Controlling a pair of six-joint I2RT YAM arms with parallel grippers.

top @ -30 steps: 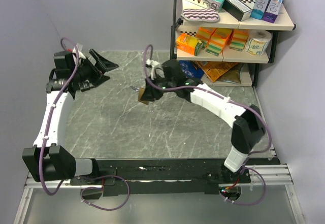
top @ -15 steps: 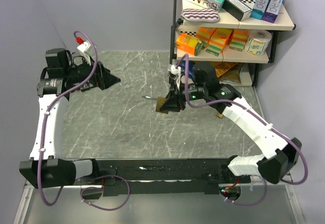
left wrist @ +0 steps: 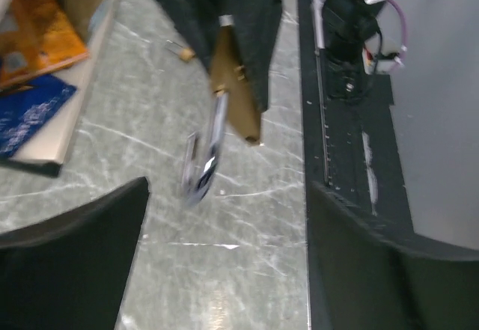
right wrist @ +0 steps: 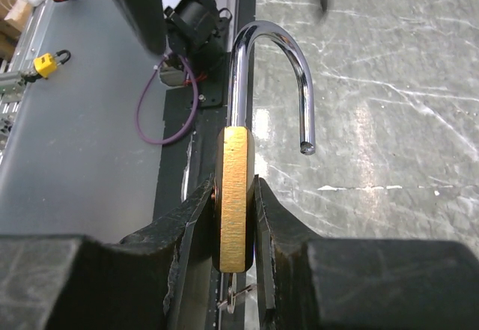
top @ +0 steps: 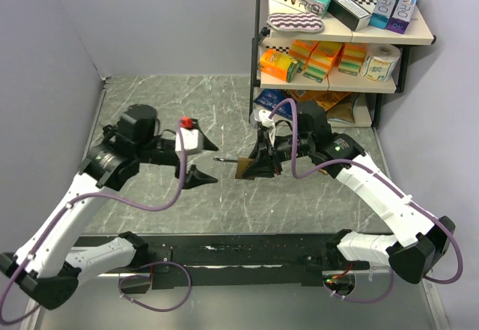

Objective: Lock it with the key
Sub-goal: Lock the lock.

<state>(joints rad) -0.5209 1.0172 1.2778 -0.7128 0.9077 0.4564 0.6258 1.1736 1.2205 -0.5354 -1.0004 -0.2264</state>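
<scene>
Top external view: the right gripper (top: 253,167) is near the middle of the marble-patterned table (top: 150,113), clamped on a brass padlock (top: 243,168). The padlock's shackle (top: 222,161) points left toward the other arm. The left gripper (top: 209,162) faces it from just beside, with its fingers spread apart and nothing between them. A gap remains between those fingers and the shackle tip. At the back right stands a shelf unit (top: 258,46) stacked with boxes and a roll of toilet paper (top: 380,60).

From the right wrist camera, the two dark fingers (right wrist: 196,218) press on the broad faces of the padlock (right wrist: 233,158), whose narrow brass edge faces the lens. The chrome shackle (right wrist: 238,83) rises out of the body and curves over. Its free end hangs clear of the brass, so the lock is open. Something thin and metallic shows just under the body, too small to identify.

The left wrist camera looks at the padlock (left wrist: 238,105) head-on, with the shackle (left wrist: 203,162) blurred. The left gripper (left wrist: 228,195) shows its fingers (left wrist: 75,263) wide apart at the bottom corners, well short of the lock. A small tan object with a wire loop (left wrist: 179,49) lies on the table behind; I cannot tell whether it is the key.
</scene>
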